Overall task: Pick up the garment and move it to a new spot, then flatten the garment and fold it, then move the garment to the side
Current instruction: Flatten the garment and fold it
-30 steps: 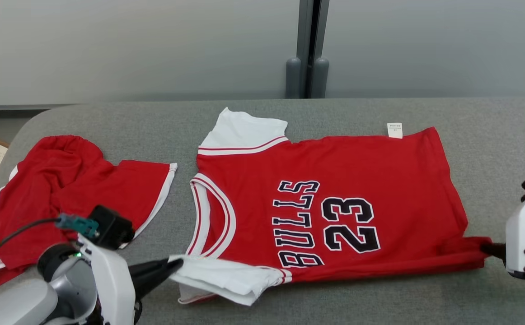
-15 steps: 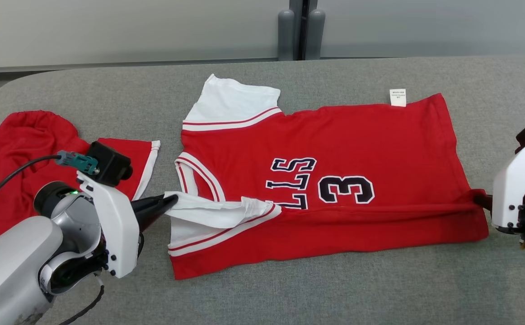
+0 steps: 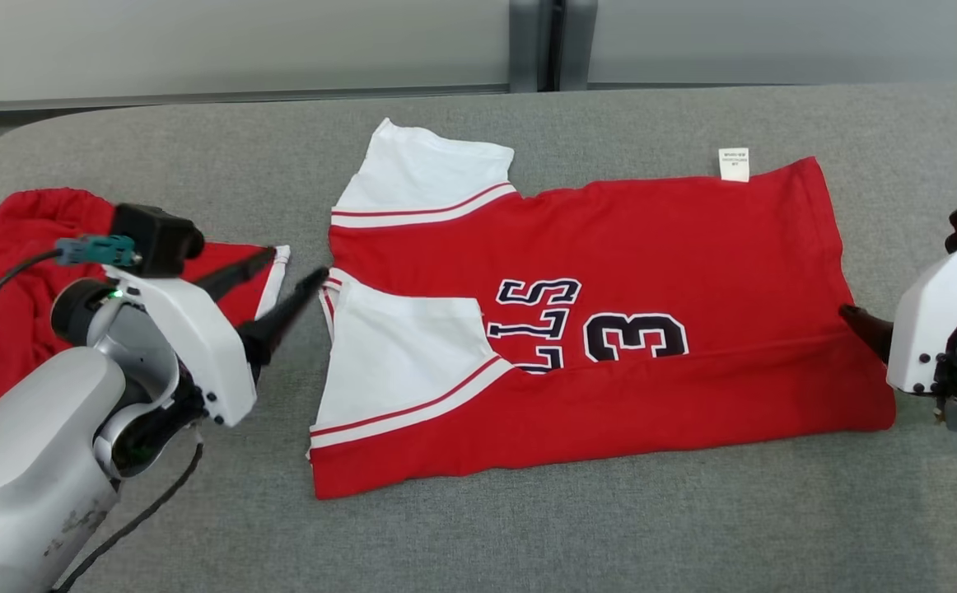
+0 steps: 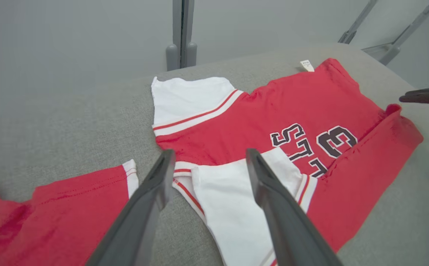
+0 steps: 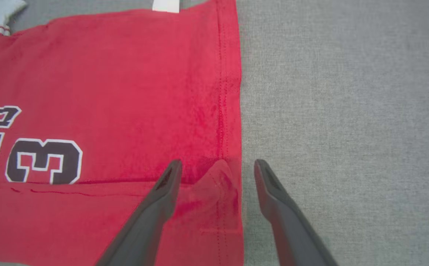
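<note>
Lying mid-table, the jersey (image 3: 610,247) has its near edge folded over the lettering. Both grippers gape, empty: the left gripper (image 3: 296,265) beside the collar edge, the right gripper (image 5: 216,164) astride the hem's folded corner. Bare table (image 3: 610,535) lies nearer; another red garment (image 3: 1,280) lies left.

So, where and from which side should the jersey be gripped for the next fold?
Probably the far edge: left gripper on the white sleeve, right gripper on the hem corner by the label, each coming from its own end. The jersey lies flat, so only edges can be pinched.
</note>
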